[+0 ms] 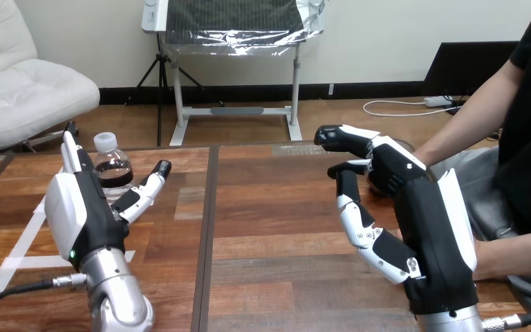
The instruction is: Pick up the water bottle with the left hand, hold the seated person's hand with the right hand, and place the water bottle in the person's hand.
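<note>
Both hands open: left hand (86, 207) straddles water bottle (113, 169), right hand (422, 207) before the person's forearm (470, 128).

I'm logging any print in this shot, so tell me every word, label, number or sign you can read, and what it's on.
No text here can be read.
Water bottle: no label or print can be made out on the side that shows.
Left hand and right hand: no lettering or numbers on their shells.
Table: bare wood, no writing.
</note>
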`<state>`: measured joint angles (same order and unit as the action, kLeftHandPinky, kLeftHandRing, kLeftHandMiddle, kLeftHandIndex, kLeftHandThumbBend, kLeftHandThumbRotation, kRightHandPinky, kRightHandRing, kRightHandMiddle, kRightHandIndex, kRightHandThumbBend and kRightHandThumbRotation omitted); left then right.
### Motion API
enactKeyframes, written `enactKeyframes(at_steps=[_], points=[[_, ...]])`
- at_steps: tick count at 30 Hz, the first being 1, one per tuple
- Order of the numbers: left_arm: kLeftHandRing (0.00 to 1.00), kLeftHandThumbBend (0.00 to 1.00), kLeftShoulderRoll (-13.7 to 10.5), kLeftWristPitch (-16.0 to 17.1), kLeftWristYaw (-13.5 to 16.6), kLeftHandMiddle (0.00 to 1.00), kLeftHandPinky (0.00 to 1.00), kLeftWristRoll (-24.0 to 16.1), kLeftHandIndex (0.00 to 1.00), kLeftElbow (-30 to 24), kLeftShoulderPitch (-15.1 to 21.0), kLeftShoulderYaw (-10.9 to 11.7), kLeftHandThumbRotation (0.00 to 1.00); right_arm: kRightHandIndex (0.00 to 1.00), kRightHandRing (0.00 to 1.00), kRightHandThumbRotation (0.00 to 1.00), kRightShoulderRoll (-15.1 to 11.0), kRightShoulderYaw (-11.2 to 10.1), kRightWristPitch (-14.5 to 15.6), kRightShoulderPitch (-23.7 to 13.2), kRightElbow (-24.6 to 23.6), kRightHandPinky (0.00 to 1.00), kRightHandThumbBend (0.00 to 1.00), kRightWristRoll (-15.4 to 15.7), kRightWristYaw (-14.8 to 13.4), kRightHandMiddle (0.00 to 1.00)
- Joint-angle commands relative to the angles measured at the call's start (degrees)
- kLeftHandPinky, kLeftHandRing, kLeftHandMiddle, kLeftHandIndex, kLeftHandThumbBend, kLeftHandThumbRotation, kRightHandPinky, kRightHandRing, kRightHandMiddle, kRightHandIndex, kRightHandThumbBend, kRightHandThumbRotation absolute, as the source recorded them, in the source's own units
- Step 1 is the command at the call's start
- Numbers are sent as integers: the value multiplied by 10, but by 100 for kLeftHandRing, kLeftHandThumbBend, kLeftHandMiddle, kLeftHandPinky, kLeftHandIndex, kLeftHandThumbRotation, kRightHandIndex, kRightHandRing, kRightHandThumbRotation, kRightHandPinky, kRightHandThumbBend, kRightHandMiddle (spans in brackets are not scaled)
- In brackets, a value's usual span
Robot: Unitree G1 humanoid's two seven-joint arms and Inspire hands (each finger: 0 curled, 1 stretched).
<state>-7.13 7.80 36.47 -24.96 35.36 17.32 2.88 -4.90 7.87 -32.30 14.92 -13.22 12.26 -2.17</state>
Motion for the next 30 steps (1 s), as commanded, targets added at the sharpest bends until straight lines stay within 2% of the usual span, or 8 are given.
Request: enactKeyframes(at_steps=[1, 9, 30], points=[[95, 84, -24, 6, 17, 100, 83, -3, 100, 49, 72, -4, 42, 69, 75, 0, -2, -11, -2, -36, -7, 61, 3, -6, 3, 78], [96, 84, -41, 12, 42, 100, 85, -2, 100, 128, 116, -6, 41, 69, 75, 0, -2, -12, -2, -35, -8, 61, 4, -6, 5, 77], [98, 85, -73, 26, 87, 100, 90, 7, 100, 260, 191, -10, 41, 68, 74, 0, -4, -19, -3, -30, -12, 60, 5, 2, 7, 77]])
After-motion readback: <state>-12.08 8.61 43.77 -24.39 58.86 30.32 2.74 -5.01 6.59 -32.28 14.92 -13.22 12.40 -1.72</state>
